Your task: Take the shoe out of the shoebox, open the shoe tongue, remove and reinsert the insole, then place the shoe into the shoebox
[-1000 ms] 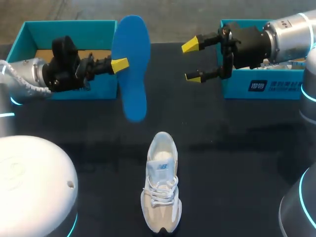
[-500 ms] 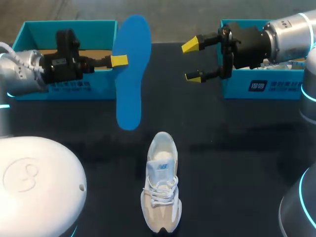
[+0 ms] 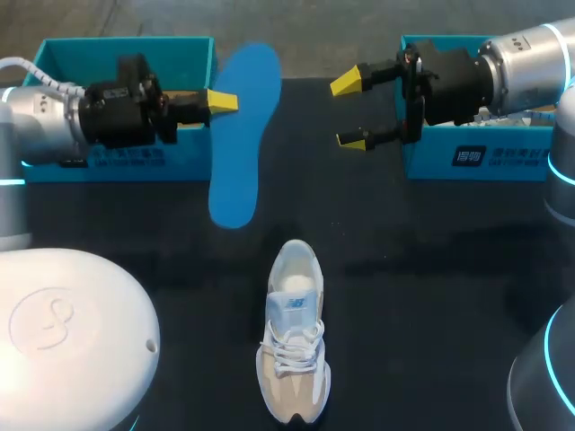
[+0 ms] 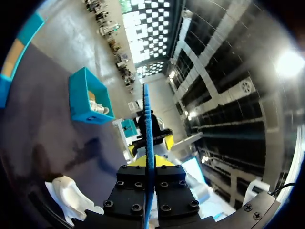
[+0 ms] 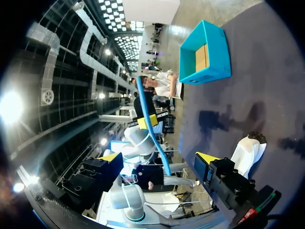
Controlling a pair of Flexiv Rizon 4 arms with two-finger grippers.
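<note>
At table's left rear: teal card shoebox [image 3: 126,54]. Left gripper [image 3: 223,101] pinches thin, flat blue insole [image 3: 238,144]. Centre front: pale laced shoe [image 3: 294,332], open dark matte table [image 3: 431,269] around. Right gripper [image 3: 355,112] spread wide, empty, before second teal shoebox [image 3: 476,162].

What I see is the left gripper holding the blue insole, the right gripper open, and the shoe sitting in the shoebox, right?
Not quite: the head view shows the shoe on the table, outside both shoeboxes. The left gripper does hold the blue insole, and the right gripper is open.
</note>
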